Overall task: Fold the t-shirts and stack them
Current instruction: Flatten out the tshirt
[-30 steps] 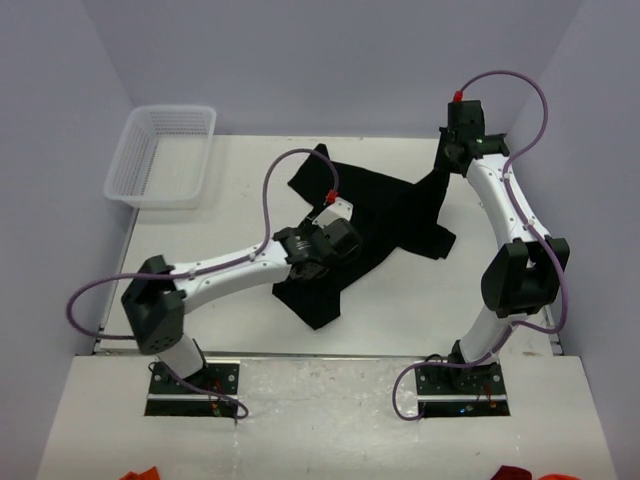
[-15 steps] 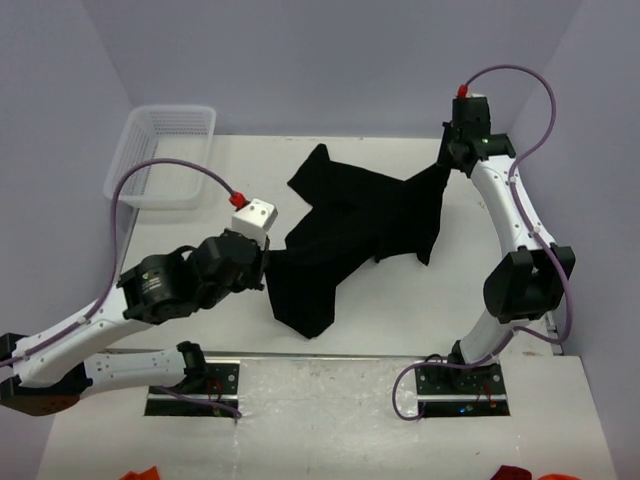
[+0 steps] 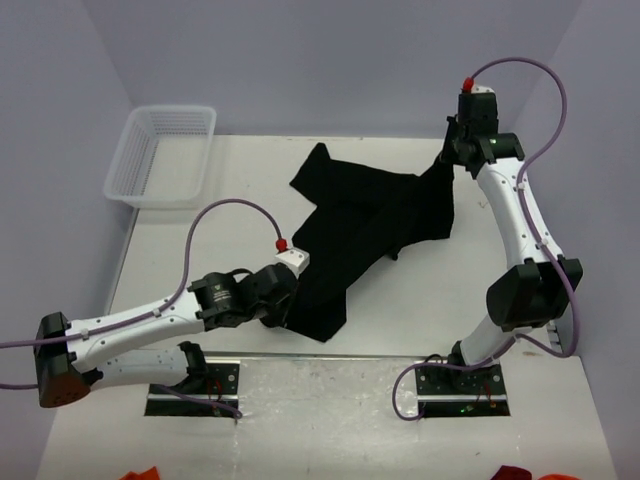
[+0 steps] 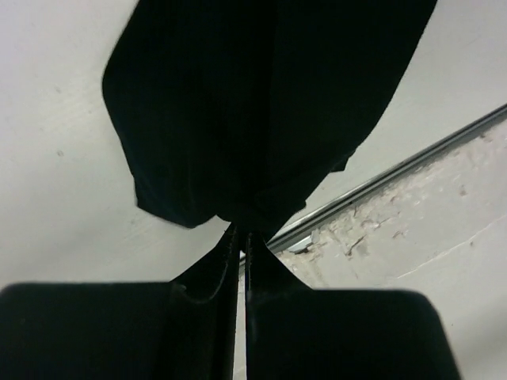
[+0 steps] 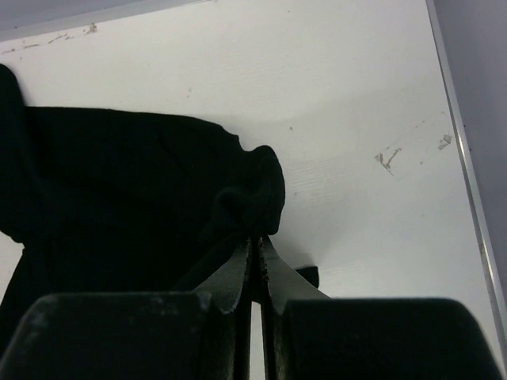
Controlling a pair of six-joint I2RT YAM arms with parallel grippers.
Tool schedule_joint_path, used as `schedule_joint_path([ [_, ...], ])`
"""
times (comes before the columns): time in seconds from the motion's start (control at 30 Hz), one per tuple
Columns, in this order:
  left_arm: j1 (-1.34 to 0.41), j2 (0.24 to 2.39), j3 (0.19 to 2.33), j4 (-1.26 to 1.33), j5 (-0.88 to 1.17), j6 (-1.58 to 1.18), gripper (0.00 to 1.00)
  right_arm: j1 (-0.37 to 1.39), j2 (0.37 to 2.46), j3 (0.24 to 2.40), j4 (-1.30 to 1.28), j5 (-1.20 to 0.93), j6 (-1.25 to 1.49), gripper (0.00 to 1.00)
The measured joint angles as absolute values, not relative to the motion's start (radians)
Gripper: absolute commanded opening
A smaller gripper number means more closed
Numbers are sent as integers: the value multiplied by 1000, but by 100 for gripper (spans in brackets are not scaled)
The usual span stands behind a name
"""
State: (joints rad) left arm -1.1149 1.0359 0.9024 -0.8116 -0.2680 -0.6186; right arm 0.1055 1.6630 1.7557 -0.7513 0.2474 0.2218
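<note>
Top external view: barely begun. Pinching one unfolded t-shirt (image 3: 370, 215) with left gripper (image 3: 284, 305) and right gripper (image 3: 446, 166), both clamped tight; nothing folded or stacked.

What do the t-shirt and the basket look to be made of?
The t-shirt: soft matte black cloth, probably a knit, since it drapes and bunches into folds. The basket: white plastic by the look, with stiff see-through mesh walls and a faint sheen.

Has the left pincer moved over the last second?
Yes. The left pincer went toward the table's near edge, farther from the white plastic mesh basket.
</note>
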Motion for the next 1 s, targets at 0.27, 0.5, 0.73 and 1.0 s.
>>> schedule_joint_path([
  [0.27,-1069,1155,833,-772,-337,-706,41,116,1737,1811,-763,245,208,0],
  [0.5,-922,1252,847,-796,-471,-750,100,117,1908,1926,-771,240,203,0],
  [0.73,-980,1282,939,-897,-634,-811,100,118,2004,1982,-772,238,181,13],
  [1.0,-1205,1469,1095,-1065,-741,-935,100,118,2060,2139,-758,244,140,81],
])
